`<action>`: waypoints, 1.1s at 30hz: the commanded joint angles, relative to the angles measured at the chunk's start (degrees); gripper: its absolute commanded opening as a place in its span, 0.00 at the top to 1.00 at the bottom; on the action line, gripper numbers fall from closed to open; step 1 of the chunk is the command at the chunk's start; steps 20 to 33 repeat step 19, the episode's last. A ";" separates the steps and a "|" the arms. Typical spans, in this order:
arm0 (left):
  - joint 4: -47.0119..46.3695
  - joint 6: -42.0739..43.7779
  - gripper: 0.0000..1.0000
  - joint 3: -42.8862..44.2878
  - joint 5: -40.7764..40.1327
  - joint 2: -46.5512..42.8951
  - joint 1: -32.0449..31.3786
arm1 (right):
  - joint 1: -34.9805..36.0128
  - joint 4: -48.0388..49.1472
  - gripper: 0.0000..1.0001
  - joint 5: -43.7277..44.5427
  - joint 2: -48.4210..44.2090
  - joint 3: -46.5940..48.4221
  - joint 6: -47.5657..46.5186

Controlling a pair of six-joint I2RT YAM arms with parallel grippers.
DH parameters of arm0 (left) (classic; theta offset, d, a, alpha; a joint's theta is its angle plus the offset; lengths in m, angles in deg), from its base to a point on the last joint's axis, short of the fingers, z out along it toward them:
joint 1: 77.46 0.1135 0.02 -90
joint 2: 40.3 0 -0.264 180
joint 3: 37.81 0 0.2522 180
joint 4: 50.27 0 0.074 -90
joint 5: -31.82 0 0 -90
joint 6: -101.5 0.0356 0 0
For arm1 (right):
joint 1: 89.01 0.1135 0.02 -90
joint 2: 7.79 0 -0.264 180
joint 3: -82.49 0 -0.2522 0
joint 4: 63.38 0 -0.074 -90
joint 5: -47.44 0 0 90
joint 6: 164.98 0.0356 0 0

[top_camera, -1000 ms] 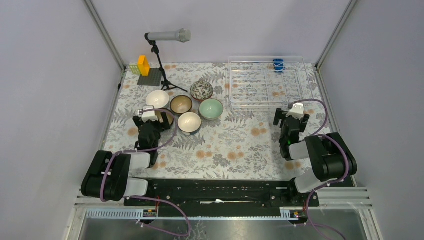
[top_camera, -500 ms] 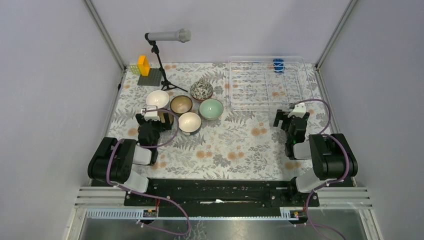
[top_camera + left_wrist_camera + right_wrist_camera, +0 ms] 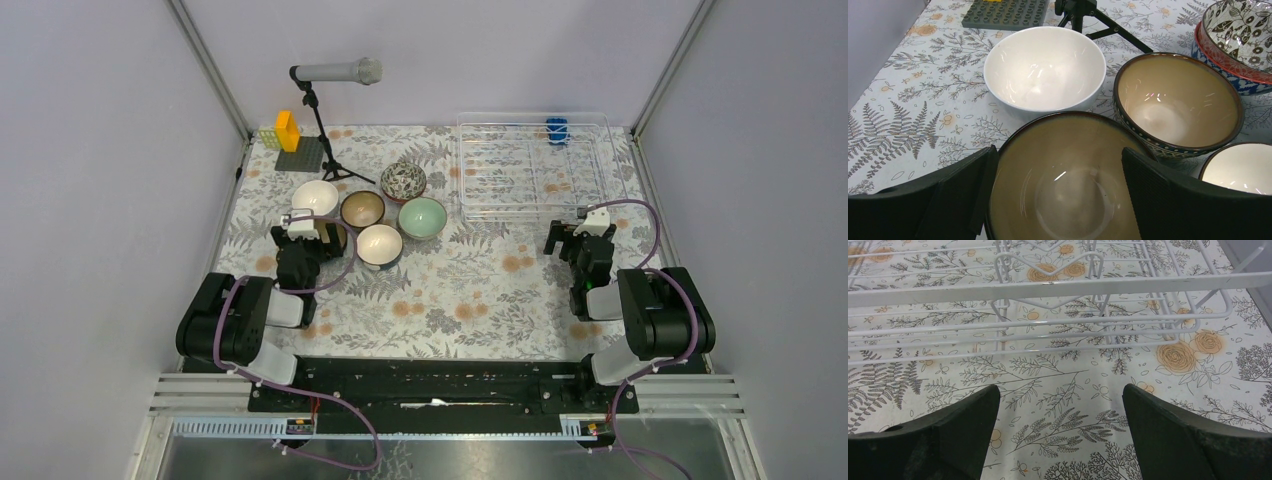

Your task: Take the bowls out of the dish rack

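The left arm (image 3: 235,325) has stayed almost in place, left jaws released astride a brown bowl (image 3: 1063,185) beside the other bowls (image 3: 362,209) by the left edge; right jaws, released and empty, face the dish rack (image 3: 1058,288) just ahead toward the far-right corner.

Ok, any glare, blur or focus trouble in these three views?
Top external: even, soft light, no harsh shadows, sharp throughout. Left wrist: small glints on the glazed nearest brown bowl and white bowl. Right wrist: no glare; dish rack and tablecloth print crisp.
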 commanded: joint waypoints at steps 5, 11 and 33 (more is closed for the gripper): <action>-2.38 -0.74 0.01 1.23 -0.95 0.53 0.24 | -0.11 2.71 0.00 -1.12 -0.40 -0.22 0.22; -2.37 -0.74 0.01 1.24 -0.96 0.53 0.26 | -0.11 2.78 0.00 -1.15 -0.42 -0.22 0.22; -2.04 -0.74 0.01 1.44 -0.60 0.58 0.33 | -0.11 2.75 0.00 -1.16 -0.40 -0.24 0.22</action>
